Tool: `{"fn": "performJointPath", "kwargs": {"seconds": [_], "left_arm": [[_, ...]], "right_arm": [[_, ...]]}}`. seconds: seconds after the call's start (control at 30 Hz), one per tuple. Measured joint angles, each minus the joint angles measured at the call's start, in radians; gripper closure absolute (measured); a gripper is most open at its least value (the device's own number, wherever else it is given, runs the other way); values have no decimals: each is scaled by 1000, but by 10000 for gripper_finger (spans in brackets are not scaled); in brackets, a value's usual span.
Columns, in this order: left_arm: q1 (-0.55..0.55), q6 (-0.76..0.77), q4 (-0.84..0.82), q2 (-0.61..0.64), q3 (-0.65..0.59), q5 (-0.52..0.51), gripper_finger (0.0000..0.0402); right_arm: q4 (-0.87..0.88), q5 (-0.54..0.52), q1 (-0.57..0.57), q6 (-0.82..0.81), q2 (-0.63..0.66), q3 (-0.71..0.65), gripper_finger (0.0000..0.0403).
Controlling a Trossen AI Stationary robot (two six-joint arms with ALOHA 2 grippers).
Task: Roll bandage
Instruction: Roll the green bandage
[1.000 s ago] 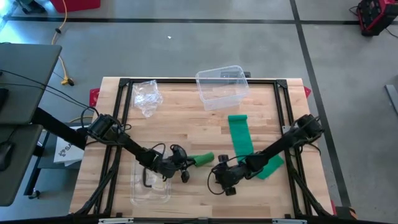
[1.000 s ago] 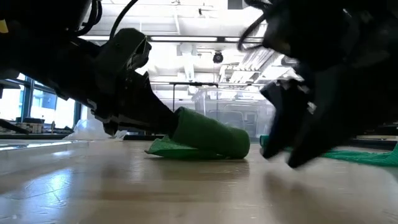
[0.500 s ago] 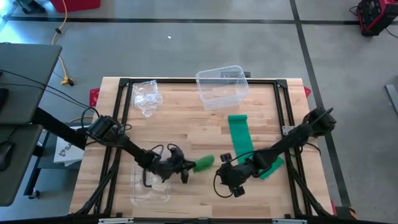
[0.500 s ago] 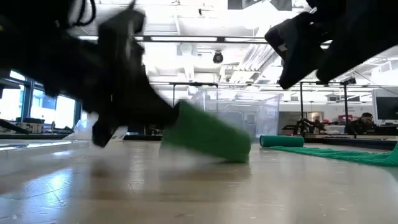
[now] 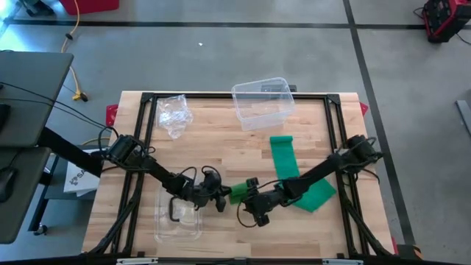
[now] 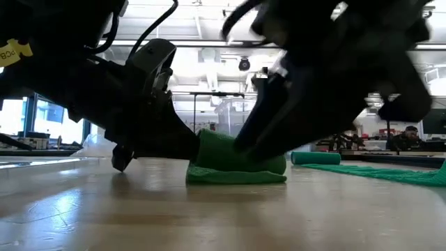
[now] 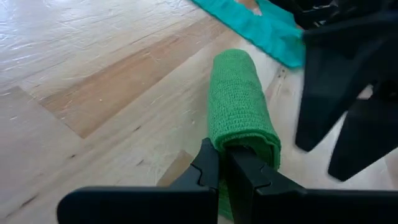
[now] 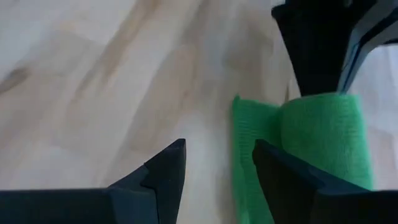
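We are looking at a pale butcher-block wooden counter (image 5: 221, 158), its planks showing long grain streaks, framed by black metal rails. Near the front middle a green woven bandage roll (image 5: 239, 193) is lying on its side; its surface is a fine crinkled mesh, and a flat tail of the same cloth is spreading under it. The left gripper (image 7: 225, 163) is clamping its dark, smooth plastic fingers (image 7: 208, 169) tightly on one end of that roll. The right gripper (image 8: 217, 158) is hovering just beside the other end with its angular black fingers (image 8: 165, 168) spread apart, holding nothing.

Toward the right arm a long strip of teal stretchy bandage (image 5: 285, 163) is lying flat on the wood, bunching into a wider fold at its near end. At the far edge a clear, rounded-corner plastic tub (image 5: 262, 101) is standing, and well to its left a crumpled clear plastic bag (image 5: 174, 112) is resting. Under the left arm a flat transparent plastic lid (image 5: 179, 218) is lying near the front edge.

In the low view a small yellow tag (image 6: 14, 50) on the arm carries writing we cannot read with certainty.
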State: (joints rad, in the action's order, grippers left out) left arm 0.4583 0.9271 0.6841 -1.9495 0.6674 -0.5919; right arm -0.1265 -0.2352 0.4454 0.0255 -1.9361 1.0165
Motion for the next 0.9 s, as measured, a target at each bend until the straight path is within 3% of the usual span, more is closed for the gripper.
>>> {"fn": "performJointPath", "kwargs": {"seconds": [0.23, 0.4, 0.47, 0.77, 0.9], "left_arm": [[0, -5, -5, -1, -1, -1, 399], [0, -46, -8, -2, -2, -2, 399], [1, -64, -9, -3, -3, -5, 399], [35, -118, 76, 1, -70, -33, 399], [46, -164, 127, 0, -70, 30, 399]], "right_arm": [[-42, 57, -65, -23, -89, 4, 254], [-48, 101, -69, -27, -119, 6, 366], [-58, 108, -56, -21, -119, 4, 391], [-15, 126, 49, -127, 14, -5, 402], [-27, 24, 29, -120, 91, -2, 403]]}}
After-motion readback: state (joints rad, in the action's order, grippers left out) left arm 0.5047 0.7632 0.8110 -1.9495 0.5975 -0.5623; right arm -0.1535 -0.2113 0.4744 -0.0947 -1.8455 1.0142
